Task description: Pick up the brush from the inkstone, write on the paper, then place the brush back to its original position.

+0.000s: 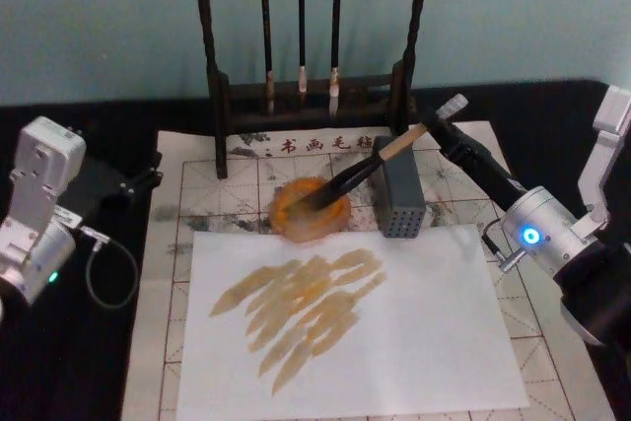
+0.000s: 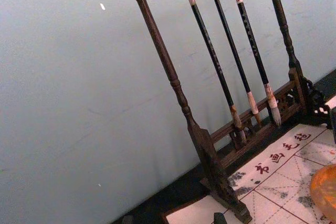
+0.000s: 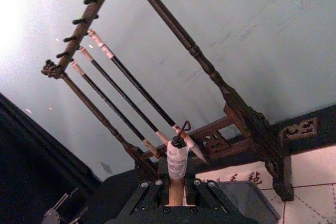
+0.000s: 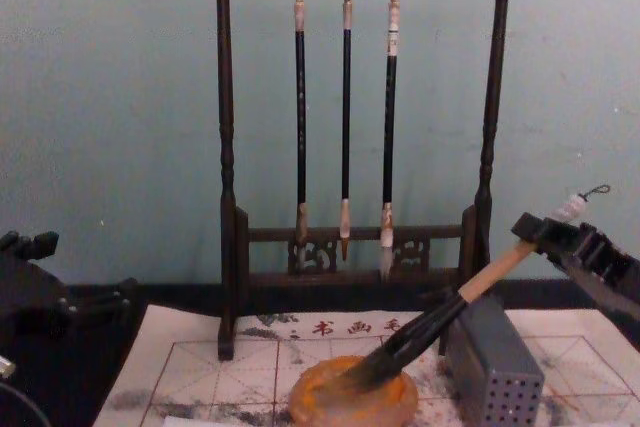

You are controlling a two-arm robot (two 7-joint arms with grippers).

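Teal wall (image 1: 99,27); paper (image 1: 197,182) headed 书画毛毡 in red.
Right gripper (image 1: 432,131) clamps the brush (image 1: 360,173) — bristles in the inkstone (image 1: 294,227) by the paper's far edge; left gripper (image 1: 146,182) parked off its left edge.

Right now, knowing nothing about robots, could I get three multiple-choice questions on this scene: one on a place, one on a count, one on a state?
1. Where do the bristles of the thick brush rest? A in a water glass; B in the orange dish; C on the floor.
2. How many thin brushes hang from the rack? A one; B five; C three.
3. What is the right hand doing? A holding the thick brush's handle; B hanging empty; C gripping a cup.
Answers: B, the dark tip lies in the dish; C, three hang side by side; A, it clasps the handle's upper end.
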